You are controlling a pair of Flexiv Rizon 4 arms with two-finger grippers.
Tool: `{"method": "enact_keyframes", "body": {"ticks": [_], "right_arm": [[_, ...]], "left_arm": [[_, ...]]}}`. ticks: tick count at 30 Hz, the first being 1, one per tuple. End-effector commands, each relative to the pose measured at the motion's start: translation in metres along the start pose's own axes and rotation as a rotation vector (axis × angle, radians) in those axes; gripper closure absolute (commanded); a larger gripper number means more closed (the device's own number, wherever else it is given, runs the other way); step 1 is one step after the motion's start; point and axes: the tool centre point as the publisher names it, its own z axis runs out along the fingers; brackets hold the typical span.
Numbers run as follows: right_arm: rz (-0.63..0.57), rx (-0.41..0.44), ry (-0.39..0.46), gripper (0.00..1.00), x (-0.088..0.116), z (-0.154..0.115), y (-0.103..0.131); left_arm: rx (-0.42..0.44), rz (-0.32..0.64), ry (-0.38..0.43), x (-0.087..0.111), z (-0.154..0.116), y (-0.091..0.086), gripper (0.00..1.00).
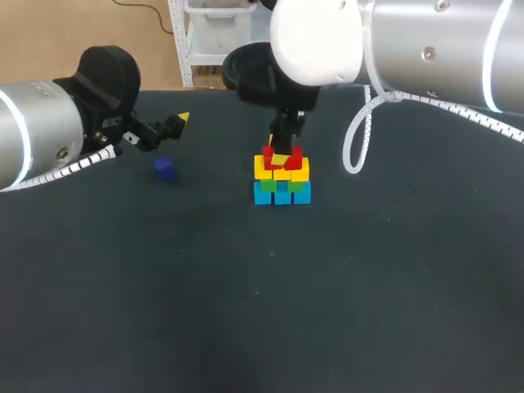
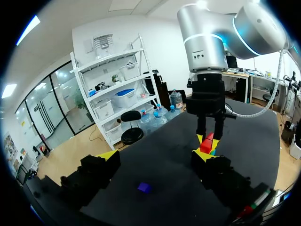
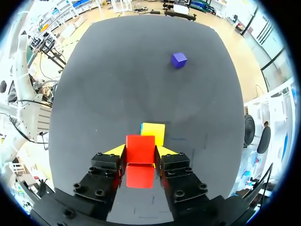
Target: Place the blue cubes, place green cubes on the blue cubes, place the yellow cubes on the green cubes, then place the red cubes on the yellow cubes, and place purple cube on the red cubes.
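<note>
**Step in hand: red layer.** The stack (image 1: 282, 182) stands near the middle of the tabletop (image 1: 270, 327). It has blue cubes (image 1: 282, 194) at the base, green cubes (image 1: 268, 185) on them and yellow cubes (image 1: 282, 172) above. A red layer is begun on top.

**Right gripper.** The right gripper (image 3: 140, 151) hangs directly over the top of the stack. It is clenched on a red cube (image 3: 140, 146), with one finger against each side face. The right wrist view shows a bare yellow top face just ahead of the held cube. The frames do not settle whether the held cube is already seated on the yellow layer or is just above it.

**Left gripper.** The left gripper (image 2: 155, 157) is well to the left of the stack, released and holding nothing.

**Purple cube.** The purple cube (image 1: 164, 168) lies alone on the tabletop, left of the stack and near the left gripper. In the left wrist view it sits ahead of the spread fingers.

**Next move (judgement).**
1. Seat the held red cube squarely on the yellow layer.
2. Open the fingers, then lift straight up. A sideways drag is likely to shift the upper layers.
3. Once the red layer is complete, the purple cube goes on top. The left gripper is best placed to fetch it.
</note>
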Motion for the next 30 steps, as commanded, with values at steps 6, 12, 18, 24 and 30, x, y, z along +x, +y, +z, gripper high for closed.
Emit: {"method": "enact_keyframes", "body": {"ticks": [6, 12, 18, 24, 30], "right_arm": [[0.004, 0.003, 0.000, 0.52, 0.002, 0.000, 0.000], [0.005, 0.007, -0.005, 0.00, 0.002, -0.001, -0.001], [-0.008, 0.007, -0.023, 0.00, -0.005, 0.000, -0.004], [-0.025, 0.011, -0.022, 0.00, -0.013, 0.002, -0.010], [-0.034, 0.012, -0.028, 0.07, -0.017, 0.001, -0.013]], "left_arm": [[-0.006, -0.001, -0.003, 0.000, 0.002, -0.001, 0.00], [-0.006, -0.001, -0.003, 0.000, 0.002, -0.001, 0.00], [-0.006, -0.001, -0.003, 0.000, 0.002, -0.001, 0.00], [-0.006, -0.001, -0.003, 0.000, 0.002, -0.001, 0.00], [-0.006, -0.001, -0.003, 0.000, 0.002, -0.001, 0.00]]}}
